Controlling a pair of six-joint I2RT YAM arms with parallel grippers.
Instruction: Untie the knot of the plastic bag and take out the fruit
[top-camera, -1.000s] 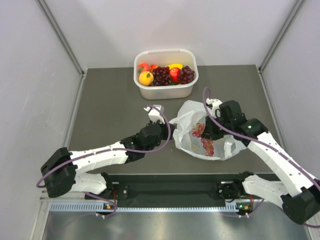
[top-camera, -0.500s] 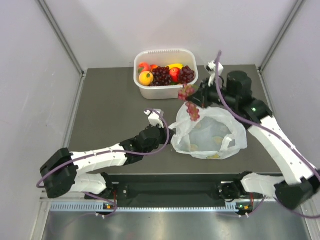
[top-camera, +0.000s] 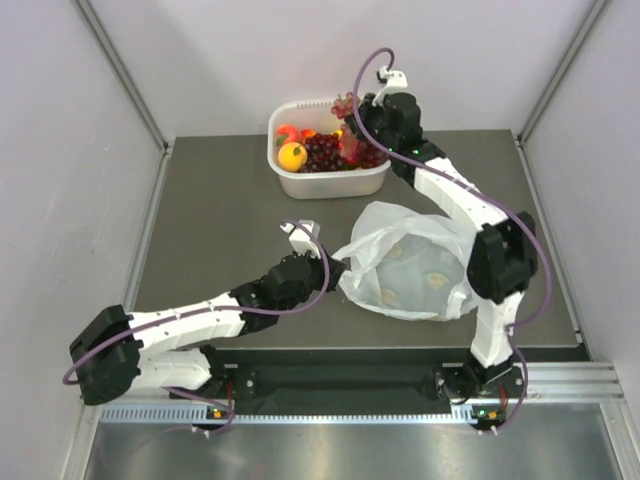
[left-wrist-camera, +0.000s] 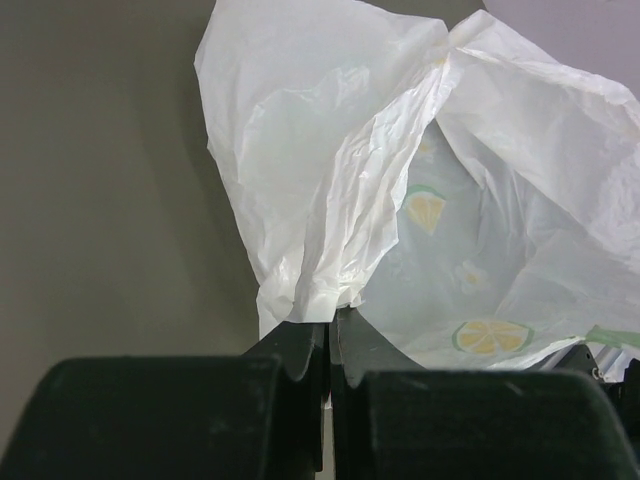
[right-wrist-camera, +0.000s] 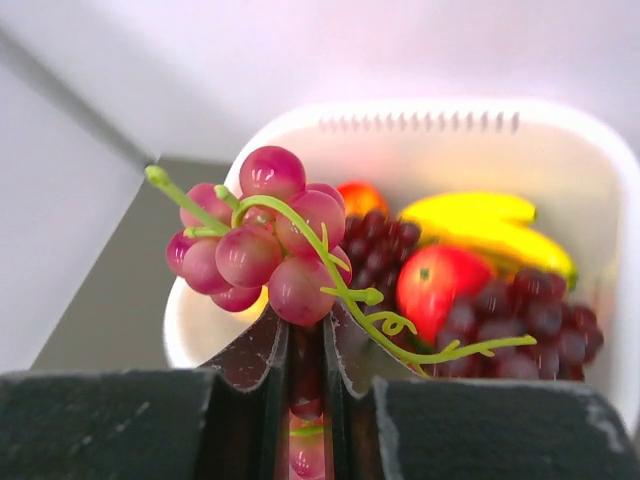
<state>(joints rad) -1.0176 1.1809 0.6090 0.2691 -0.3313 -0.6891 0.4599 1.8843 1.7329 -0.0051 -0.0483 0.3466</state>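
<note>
The plastic bag (top-camera: 410, 262) lies open and slack on the dark table, its lemon-print inside (left-wrist-camera: 470, 270) showing with no fruit in it. No knot shows. My left gripper (top-camera: 336, 268) is shut on the bag's left edge (left-wrist-camera: 320, 290), the jaws (left-wrist-camera: 330, 325) pinching the thin plastic. My right gripper (top-camera: 355, 122) is shut on a pink-red grape bunch (right-wrist-camera: 262, 240), held over the white tub (top-camera: 332, 184). The jaws (right-wrist-camera: 305, 335) clamp the bunch's thin stem. Its green stem (right-wrist-camera: 400, 325) trails to the right.
The tub (right-wrist-camera: 420, 130) at the table's back holds a yellow-orange fruit (top-camera: 292, 155), dark grapes (top-camera: 322, 152), a red apple (right-wrist-camera: 440, 285) and bananas (right-wrist-camera: 490, 225). Grey walls close in the left, back and right sides.
My right arm lifted the grape bunch out of the bag and carried it back to above the tub. The bag has sagged. My left gripper kept its hold on the bag's edge.
</note>
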